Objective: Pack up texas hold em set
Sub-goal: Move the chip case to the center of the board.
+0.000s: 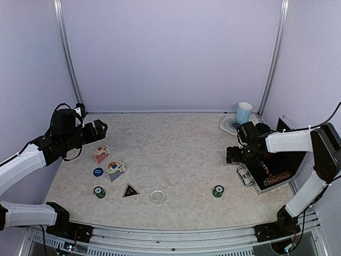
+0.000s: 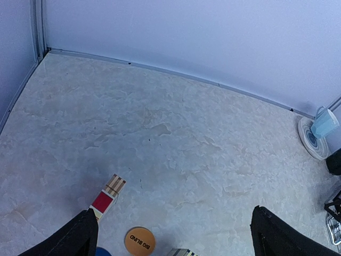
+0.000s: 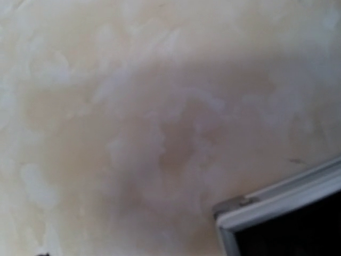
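Set: scattered, with the case (image 1: pixel 246 176) open at far right and most loose pieces at left.
Left gripper (image 1: pixel 101 128): fingers spread wide, holding nothing, hovering over the left-hand pieces.
Red deck (image 1: pixel 101 153): nearest piece to left gripper, just base-ward of its fingertips. In wrist view it sits beside the left-hand finger, not centred in the gap. Long axis slanted, near-left to far-right.
Blue disc (image 1: pixel 98 172): further base-ward, under the same arm.
Blue deck (image 1: pixel 116 170): beside it, with the orange disc (image 1: pixel 112 166) touching or lying on it, cannot tell which.
Green stack (image 1: pixel 99 192), triangle (image 1: pixel 130 190): furthest base-ward of left gripper.
Clear disc (image 1: pixel 157 197): midway between the arms, neither clearly nearer.
Second green stack (image 1: pixel 218 191): just base-ward of right gripper, near the case; right arm nearer.
Right gripper (image 1: pixel 230 155): at the case's left edge. No fingers in its wrist view, so open or closed cannot be told.
Chip row (image 1: pixel 277 177): already inside, on black lining.
Likely next: small shift of the right gripper near the case, while the left gripper stays still.
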`<state>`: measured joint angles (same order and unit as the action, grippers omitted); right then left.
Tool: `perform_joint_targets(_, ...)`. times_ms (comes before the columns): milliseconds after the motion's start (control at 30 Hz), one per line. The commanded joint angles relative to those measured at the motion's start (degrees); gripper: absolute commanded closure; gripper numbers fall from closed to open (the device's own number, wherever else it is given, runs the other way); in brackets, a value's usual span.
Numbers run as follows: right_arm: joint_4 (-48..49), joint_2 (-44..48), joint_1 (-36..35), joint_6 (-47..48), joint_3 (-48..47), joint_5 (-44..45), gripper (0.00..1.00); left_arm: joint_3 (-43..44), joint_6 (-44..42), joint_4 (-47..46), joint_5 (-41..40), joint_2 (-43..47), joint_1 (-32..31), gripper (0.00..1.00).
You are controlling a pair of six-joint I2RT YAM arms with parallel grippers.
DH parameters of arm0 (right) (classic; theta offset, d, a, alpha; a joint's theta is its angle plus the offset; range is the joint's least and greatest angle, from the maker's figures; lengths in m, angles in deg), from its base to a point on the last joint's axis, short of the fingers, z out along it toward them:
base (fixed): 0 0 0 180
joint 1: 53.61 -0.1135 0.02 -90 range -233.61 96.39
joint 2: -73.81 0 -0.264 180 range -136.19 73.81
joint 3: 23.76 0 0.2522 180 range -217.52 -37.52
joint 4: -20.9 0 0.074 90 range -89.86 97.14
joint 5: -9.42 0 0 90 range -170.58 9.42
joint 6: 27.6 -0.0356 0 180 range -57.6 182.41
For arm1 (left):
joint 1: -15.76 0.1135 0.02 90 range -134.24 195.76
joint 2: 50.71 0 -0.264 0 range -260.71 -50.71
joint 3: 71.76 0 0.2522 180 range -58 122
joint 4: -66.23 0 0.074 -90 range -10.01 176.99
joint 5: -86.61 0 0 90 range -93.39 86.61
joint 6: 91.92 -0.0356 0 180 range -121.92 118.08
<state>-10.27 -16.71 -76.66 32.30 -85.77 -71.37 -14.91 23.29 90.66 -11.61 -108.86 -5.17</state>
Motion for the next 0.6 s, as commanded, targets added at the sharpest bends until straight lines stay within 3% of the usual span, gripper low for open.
perform_joint_targets(0,2.51,-2.17,-0.57,0.87,-0.44,-1.81,0.02,-0.64,-0.08,-1.66,0.53,-0.03,0.45,0.01)
perform_joint_targets(567,5.05,-10.82,-4.31,5.42,-7.52,-8.98,0.03,-0.64,0.19,-1.89,1.18,-0.13,0.83,0.01)
